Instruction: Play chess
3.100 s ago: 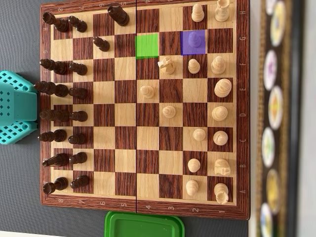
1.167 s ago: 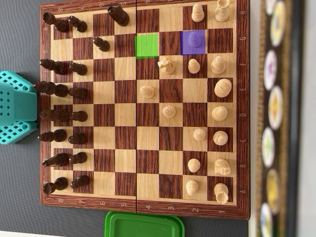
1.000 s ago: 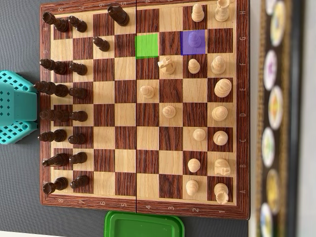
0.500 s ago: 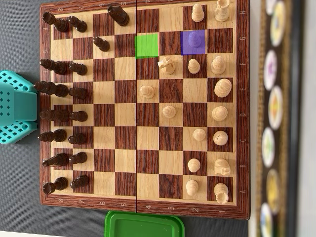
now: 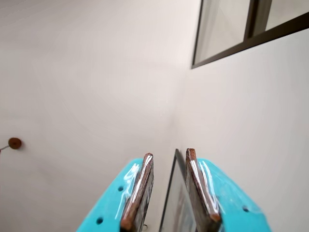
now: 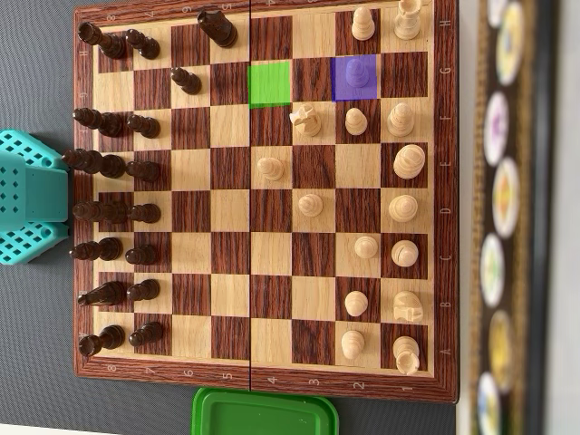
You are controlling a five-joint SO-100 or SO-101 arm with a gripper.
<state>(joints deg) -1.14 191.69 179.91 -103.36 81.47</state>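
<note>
Parted by a narrow gap, the jaws of the turquoise plastic gripper (image 5: 169, 224) hold nothing in the wrist view; its brown-padded fingers (image 5: 137, 193) point up toward a bare pale wall, with a dark-framed window (image 5: 241, 29) at upper right and a small round brown knob (image 5: 15, 143) on the wall at far left. In the overhead view, the wooden chessboard (image 6: 441, 217) with dark and light squares lies on a grey surface, and the arm's turquoise base (image 6: 32, 197) sits just beside its left edge. Dark brown chess pieces (image 6: 113, 166) crowd the left columns, while pale wooden chess pieces (image 6: 403, 208) stand toward the right. A green highlighted square (image 6: 269, 83) near the top centre is empty, and a purple highlighted square (image 6: 354, 77) two squares to its right holds a pawn tinted purple by the overlay. A pale knight (image 6: 305, 119) stands just below and between the two. A green plastic lid (image 6: 264, 411) lies just below the board's bottom edge.
</note>
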